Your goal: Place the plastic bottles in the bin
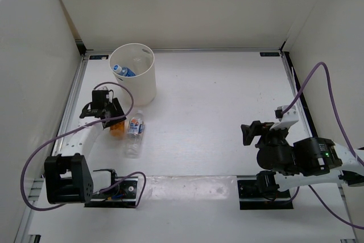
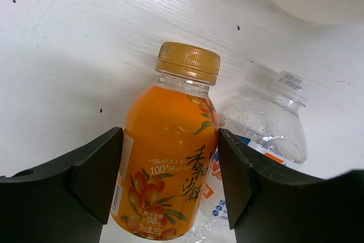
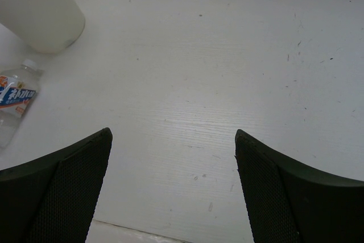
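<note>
Left gripper [image 2: 170, 157] has its two black fingers pressed against both flanks of the orange juice bottle [image 2: 168, 112], gold cap pointing away from the wrist. That mid-body hold should keep the bottle from swinging. I cannot tell whether it has left the table.

At its 3 o'clock, just beside it, a clear bottle with a white-blue-red label [image 1: 135, 128] lies on its side.

The cream-white bin [image 1: 149, 81] stands near, at about 1 o'clock from the gripper, at the table's 11 o'clock. A blue-label bottle [image 1: 123, 71] is already inside.

The right gripper [image 3: 173, 140] hangs wide open and empty at the table's 4 o'clock, well apart, likely parked out of the way.
</note>
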